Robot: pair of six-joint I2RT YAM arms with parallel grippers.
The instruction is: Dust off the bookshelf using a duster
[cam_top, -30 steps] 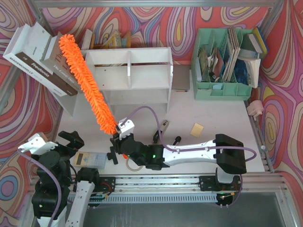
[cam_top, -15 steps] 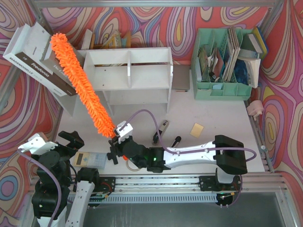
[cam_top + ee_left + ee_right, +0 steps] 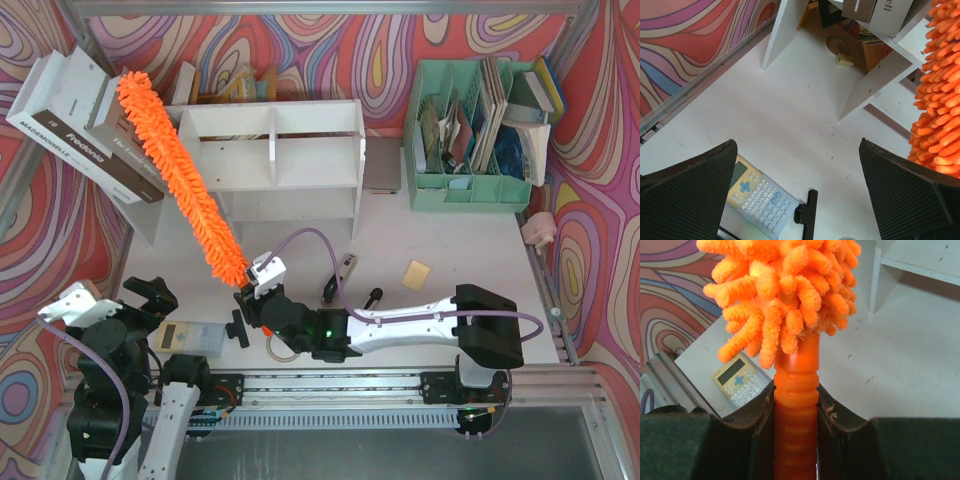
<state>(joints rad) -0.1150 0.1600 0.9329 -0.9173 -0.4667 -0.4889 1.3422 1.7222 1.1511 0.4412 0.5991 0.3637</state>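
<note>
Orange duster (image 3: 178,170) runs diag. from R gripper (image 3: 257,291), clenched on its handle, up along left end of bookshelf (image 3: 320,112); fluffy tip overlaps leaning books (image 3: 70,115) in top view. L gripper (image 3: 797,175) hangs wide apart, nothing in it, above calculator (image 3: 190,337).
</note>
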